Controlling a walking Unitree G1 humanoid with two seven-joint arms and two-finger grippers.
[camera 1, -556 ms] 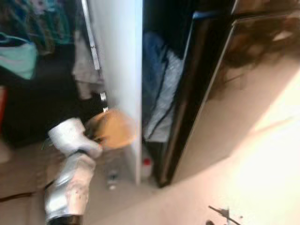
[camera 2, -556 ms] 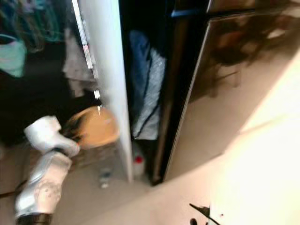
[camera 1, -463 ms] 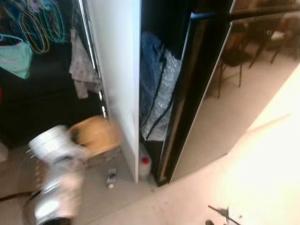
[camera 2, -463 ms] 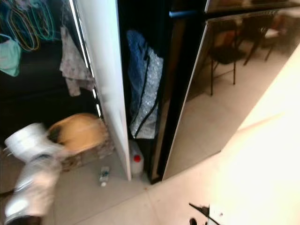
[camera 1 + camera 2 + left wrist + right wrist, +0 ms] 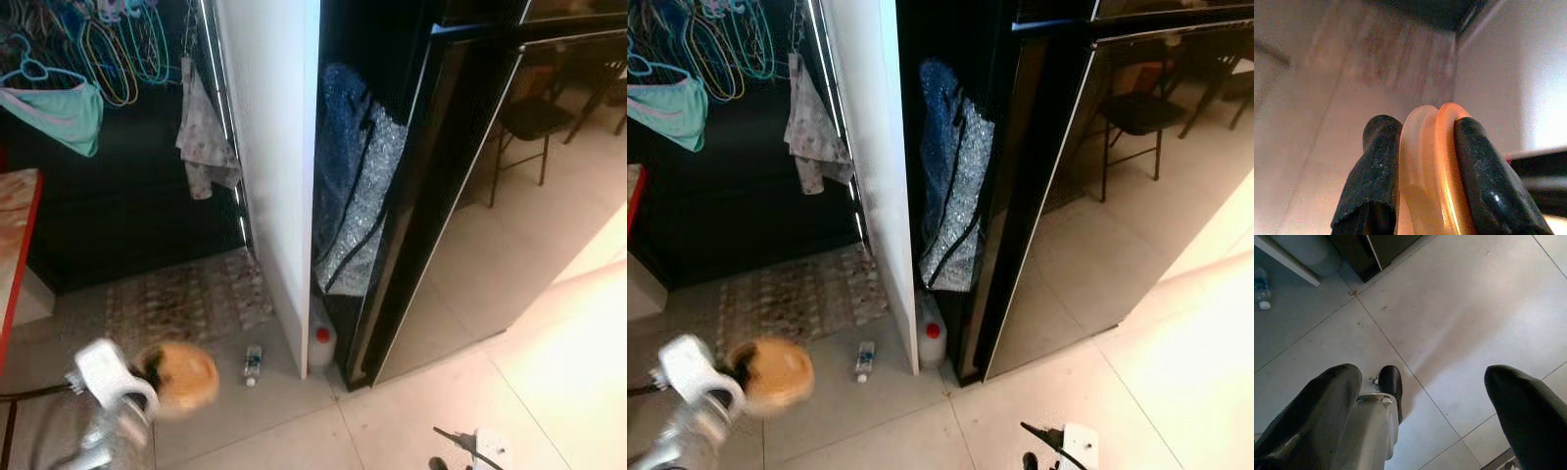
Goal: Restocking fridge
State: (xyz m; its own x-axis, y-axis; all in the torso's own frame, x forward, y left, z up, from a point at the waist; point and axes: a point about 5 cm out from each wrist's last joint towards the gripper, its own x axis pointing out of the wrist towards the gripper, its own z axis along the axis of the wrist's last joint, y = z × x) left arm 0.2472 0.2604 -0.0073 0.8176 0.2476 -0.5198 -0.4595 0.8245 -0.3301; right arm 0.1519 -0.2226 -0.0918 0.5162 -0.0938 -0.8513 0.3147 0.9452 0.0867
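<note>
Restocking barely begun, by the look of it: black fridge with its glossy door shut at about 2 o'clock, nothing yet put inside. Left gripper clenched on an orange round object, perhaps a lid or shallow dish, thin rim pinched between both black fingers; carried low at 7 o'clock over the tiled floor, well apart from the fridge. Right gripper hanging idle above the floor, fingers spread with nothing between them. Left to do, as a judgement: approach the fridge, open the door, place the item on a shelf, close up.

Between the white partition and the fridge, a blue-and-silver bag hanging, a red-capped jug beneath it. Small water bottle lying on the floor near 6 o'clock, patterned rug beside it. Hangers and a hanging cloth at 11 o'clock.

Compared with half a second ago: camera shifted and sharper, more floor and rug in sight; held object much lower in the picture, down from beside the partition's edge to near the bottom left corner.
</note>
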